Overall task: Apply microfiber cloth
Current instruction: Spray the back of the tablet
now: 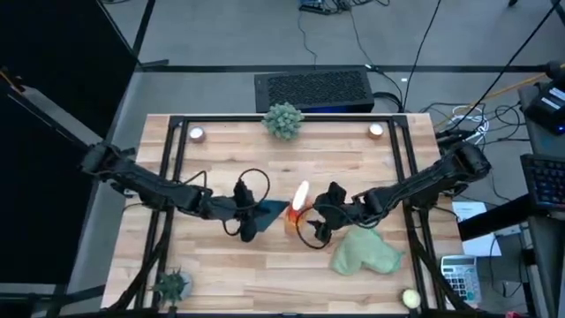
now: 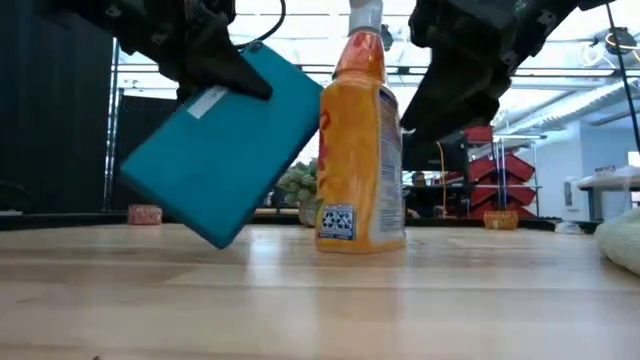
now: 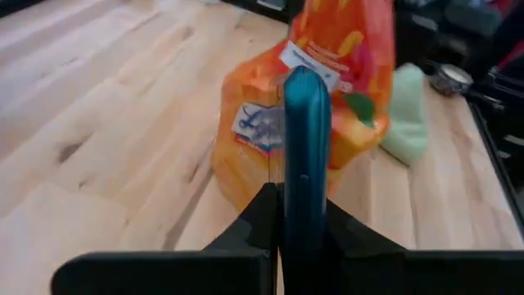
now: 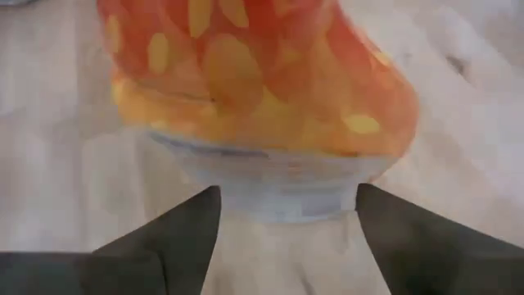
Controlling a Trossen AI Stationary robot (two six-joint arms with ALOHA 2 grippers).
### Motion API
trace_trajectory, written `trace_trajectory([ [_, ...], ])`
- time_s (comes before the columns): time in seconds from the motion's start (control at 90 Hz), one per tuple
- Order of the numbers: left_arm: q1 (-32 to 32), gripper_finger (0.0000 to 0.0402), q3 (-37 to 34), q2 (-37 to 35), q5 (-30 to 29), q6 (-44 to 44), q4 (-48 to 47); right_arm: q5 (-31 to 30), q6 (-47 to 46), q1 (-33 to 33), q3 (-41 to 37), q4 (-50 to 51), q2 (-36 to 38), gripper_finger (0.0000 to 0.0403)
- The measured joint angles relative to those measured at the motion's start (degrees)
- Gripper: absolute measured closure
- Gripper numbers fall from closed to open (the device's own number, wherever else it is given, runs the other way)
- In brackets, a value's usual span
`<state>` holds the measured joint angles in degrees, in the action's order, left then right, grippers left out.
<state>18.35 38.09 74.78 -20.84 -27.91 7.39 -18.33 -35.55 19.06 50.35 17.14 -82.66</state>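
Note:
My left gripper (image 1: 250, 212) is shut on a teal tablet (image 2: 225, 150) left of the table's middle. An orange spray bottle (image 2: 360, 150) stands upright on its base just right of the tablet. My right gripper (image 4: 286, 197) is open beside the bottle's body, the pale part of the body showing ahead between the fingers. The pale green microfiber cloth (image 1: 366, 252) lies rumpled on the table, to the near right of the bottle, with no gripper on it; its edge (image 2: 625, 240) shows in the low view. My left gripper pinches the tablet's upper edge (image 3: 301, 184) between its two fingers (image 3: 260, 220), one on each flat face. The tablet hangs tilted below the fingers, its lowest corner (image 2: 220, 243) down near the table top. Whether my right gripper touches the bottle, I cannot tell.
A spiky green plant (image 1: 282, 119) stands at the far edge and another (image 1: 172, 284) at the near left corner. Two small round lights (image 1: 197, 134) (image 1: 376, 131) sit near the far corners. A small yellowish ball (image 1: 410, 299) lies at the near right.

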Motion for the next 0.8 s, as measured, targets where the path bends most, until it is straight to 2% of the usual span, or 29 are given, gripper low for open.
trace_trajectory([
  [0.144,1.0,0.0389,0.0,-4.7,0.0,-0.1,-3.9,5.5,-6.1,0.5,0.0,4.8,4.8,0.0135],
  [0.422,0.8,0.0389,0.0,-10.6,-0.8,1.5,-3.4,2.9,-2.2,-1.5,0.1,1.6,5.6,0.0127],
  [0.522,0.8,0.0389,0.0,-10.9,-0.8,1.5,-3.8,1.8,0.3,-1.5,0.1,0.6,5.6,0.0102],
  [0.711,0.8,0.0389,0.0,-10.9,-0.9,1.4,-3.7,1.8,6.2,-0.7,0.1,0.2,5.6,0.0020],
  [0.8,0.8,0.0389,0.0,-10.9,-0.9,1.4,-3.7,2.0,8.4,0.1,0.1,0.1,5.6,0.0010],
])
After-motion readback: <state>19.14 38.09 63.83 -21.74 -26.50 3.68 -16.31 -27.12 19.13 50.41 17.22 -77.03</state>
